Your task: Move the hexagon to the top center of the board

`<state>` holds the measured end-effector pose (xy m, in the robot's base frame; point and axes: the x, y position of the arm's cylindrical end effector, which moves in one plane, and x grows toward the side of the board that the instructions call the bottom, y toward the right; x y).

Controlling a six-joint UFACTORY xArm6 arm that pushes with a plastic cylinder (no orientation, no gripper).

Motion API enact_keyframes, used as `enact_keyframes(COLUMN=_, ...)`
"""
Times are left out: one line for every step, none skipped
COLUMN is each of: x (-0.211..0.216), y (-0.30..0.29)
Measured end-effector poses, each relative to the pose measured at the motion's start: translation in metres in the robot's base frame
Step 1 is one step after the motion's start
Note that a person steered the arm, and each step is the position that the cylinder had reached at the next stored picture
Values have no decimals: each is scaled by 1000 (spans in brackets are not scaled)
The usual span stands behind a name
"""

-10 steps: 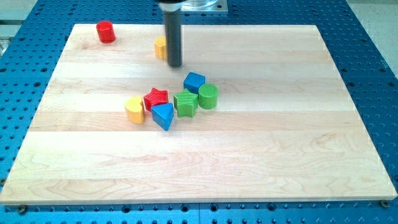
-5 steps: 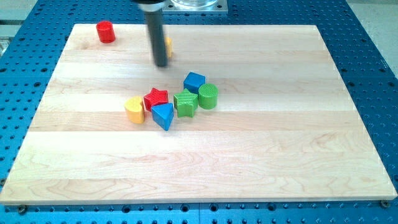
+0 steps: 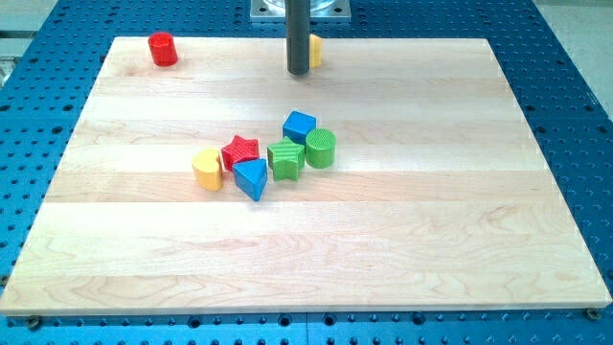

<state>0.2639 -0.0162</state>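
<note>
**Hexagon at far centre: overshoot risk, nearby items listed**

Tabletop [image 3: 383, 249]: pale wooden board; its far edge lies just beyond the hexagon. Judged hazard: any further push away or rightward could slide the block off that edge or past centre.

Rod: dark, upright, no gripper fitted, so nothing opens or closes. My tip [image 3: 298, 72] sits on the left side of the yellow hexagon [image 3: 314, 51], touching or nearly so, and hides part of it.

Cluster, mid-board, well apart on the near side, not obstructing: green cylinder [image 3: 321, 148], green star [image 3: 285, 158], blue cube [image 3: 299, 126], blue triangle [image 3: 251, 177], red star [image 3: 240, 150], yellow heart-like block [image 3: 207, 169].

Red cylinder [image 3: 162, 48]: far left corner, clear of the route.
</note>
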Motion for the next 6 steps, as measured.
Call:
enact_keyframes(x=-8, y=-41)
enact_keyframes(x=-22, y=22)
enact_keyframes(x=17, y=-15)
enact_keyframes(x=41, y=4)
enact_keyframes(x=58, y=67)
enact_keyframes(x=104, y=154)
